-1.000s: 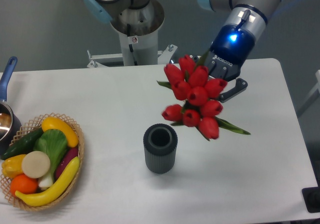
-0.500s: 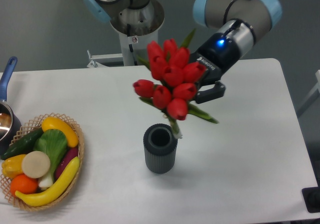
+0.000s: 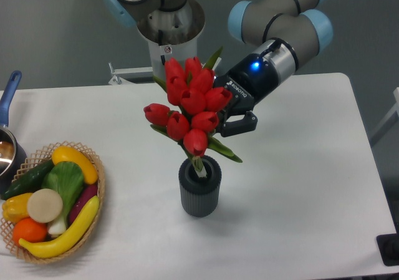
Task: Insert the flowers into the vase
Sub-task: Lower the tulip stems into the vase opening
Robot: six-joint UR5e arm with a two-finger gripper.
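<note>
Red flowers (image 3: 190, 108) tilt left over the vase (image 3: 199, 186) at mid-worktop (image 3: 299, 217), stem ends just inside its mouth. Claw (image 3: 232, 119) pinches the stems behind the blooms. Insertion is underway; next calls for righting, lowering, then letting go.

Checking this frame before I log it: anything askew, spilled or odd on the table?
Nothing spilled or damaged. The flowers lean up and to the left rather than standing straight, with only the stem ends inside the vase; the claw holds them from the right. The vase stands upright. The basket of fruit looks tidy.
</note>
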